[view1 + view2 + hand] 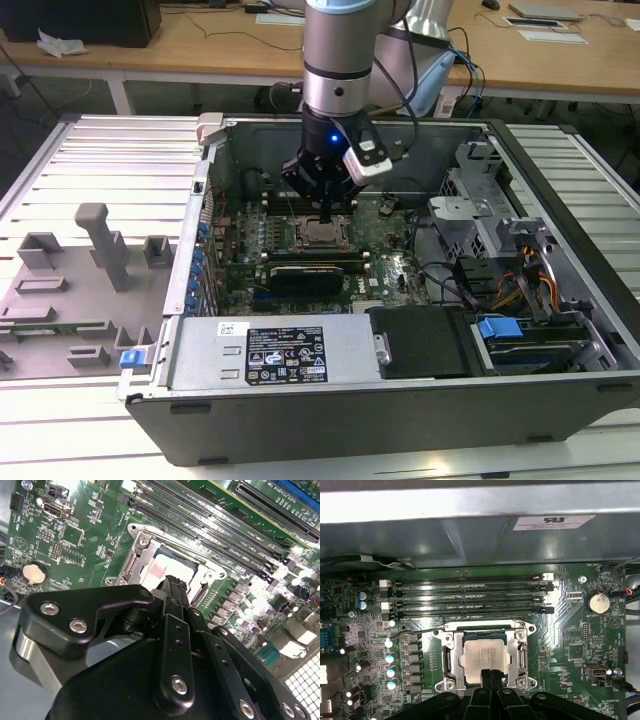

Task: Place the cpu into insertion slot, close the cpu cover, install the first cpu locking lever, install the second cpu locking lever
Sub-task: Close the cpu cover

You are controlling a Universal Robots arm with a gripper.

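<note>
Silver-grey square cpu [485,652] lies flat inside cpu cover [451,652] window; fingers [484,680] pressed together over its edge, pinching nothing.

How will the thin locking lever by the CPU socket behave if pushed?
The locking lever looks like thin wire, so probably springy, light. Being narrow, it may slip off the gripper. Joined to the insertion slot, it likely pivots, not slides.

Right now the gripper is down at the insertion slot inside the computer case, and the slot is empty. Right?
Not empty: the cpu sits in the insertion slot, its pale metal top plain in the first wrist view. The rest stands: the gripper is down at the slot, inside the computer case.
</note>
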